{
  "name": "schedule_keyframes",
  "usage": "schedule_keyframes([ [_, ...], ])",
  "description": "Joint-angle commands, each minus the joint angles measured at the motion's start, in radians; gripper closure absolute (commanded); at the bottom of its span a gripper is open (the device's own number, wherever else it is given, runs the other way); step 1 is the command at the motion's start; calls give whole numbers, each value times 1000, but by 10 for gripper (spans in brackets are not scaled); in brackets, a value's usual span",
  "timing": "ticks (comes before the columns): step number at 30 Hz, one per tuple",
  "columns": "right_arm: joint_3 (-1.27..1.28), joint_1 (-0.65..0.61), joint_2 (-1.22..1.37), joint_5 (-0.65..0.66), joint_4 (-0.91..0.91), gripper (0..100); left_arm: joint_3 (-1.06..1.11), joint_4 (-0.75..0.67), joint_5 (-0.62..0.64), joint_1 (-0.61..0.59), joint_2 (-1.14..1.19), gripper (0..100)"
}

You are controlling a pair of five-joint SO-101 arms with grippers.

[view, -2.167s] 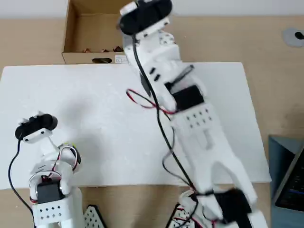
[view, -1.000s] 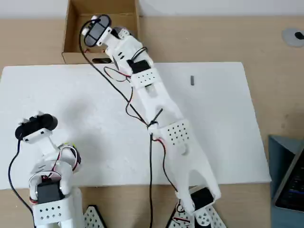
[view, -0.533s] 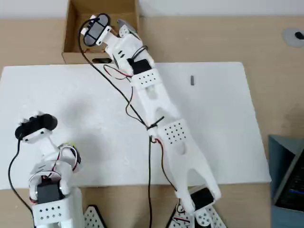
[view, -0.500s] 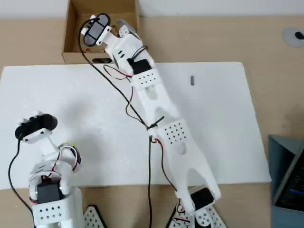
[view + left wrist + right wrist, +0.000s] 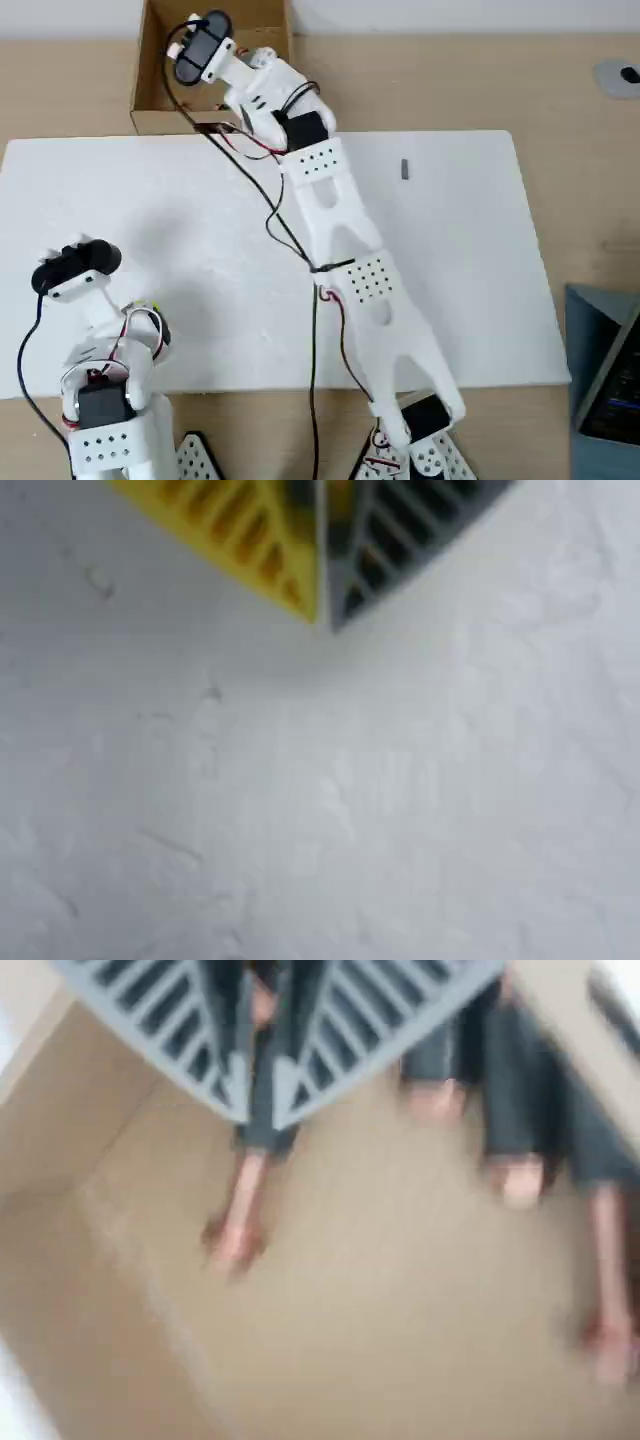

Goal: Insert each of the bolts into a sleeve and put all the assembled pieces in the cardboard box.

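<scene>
My right arm (image 5: 320,200) stretches across the white foam board (image 5: 150,220) to the cardboard box (image 5: 150,70) at the back left. Inside the box my right gripper (image 5: 260,1085) is shut on an assembled piece (image 5: 245,1190), a dark sleeve with a copper bolt sticking out, held just above the box floor (image 5: 400,1290). More assembled pieces (image 5: 515,1110) lie along one side of the box. One small dark part (image 5: 405,169) lies on the foam near its far edge. My left gripper (image 5: 322,605), yellow and grey, is shut with nothing in it, just above the foam at the front left.
The left arm (image 5: 100,330) stays folded at the front left corner of the foam. A laptop edge (image 5: 605,380) shows at the right, and a grey round disc (image 5: 618,76) lies on the wooden table at the back right.
The right arm swung left from over the foam's far edge to the box, uncovering the small dark part, and its wrist has gone further into the box. The left arm has not moved.
</scene>
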Motion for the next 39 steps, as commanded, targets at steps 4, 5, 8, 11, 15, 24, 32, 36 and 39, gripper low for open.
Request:
schedule_keyframes([
  [4,-54,31,-185,-15,213,989,-3,-18,3,-3,-7,995],
  [5,-56,31,-213,-35,252,989,-3,-18,3,-3,-7,995],
  [8,-54,35,-311,-103,382,989,-3,-18,3,-3,-7,995],
  [11,-54,35,-398,-144,508,989,-3,-18,3,-3,-7,995],
  [15,-54,35,-513,-207,640,989,-3,-18,3,-3,-7,995],
  [24,-56,38,-766,-362,879,989,-3,-18,3,-3,-7,995],
  [32,18,82,-993,-387,882,989,-3,-18,3,-3,-7,995],
  [36,193,124,-1170,-388,882,989,-3,-18,3,-3,-7,995],
  [39,394,153,-1319,-388,882,989,-3,-18,3,-3,-7,995],
])
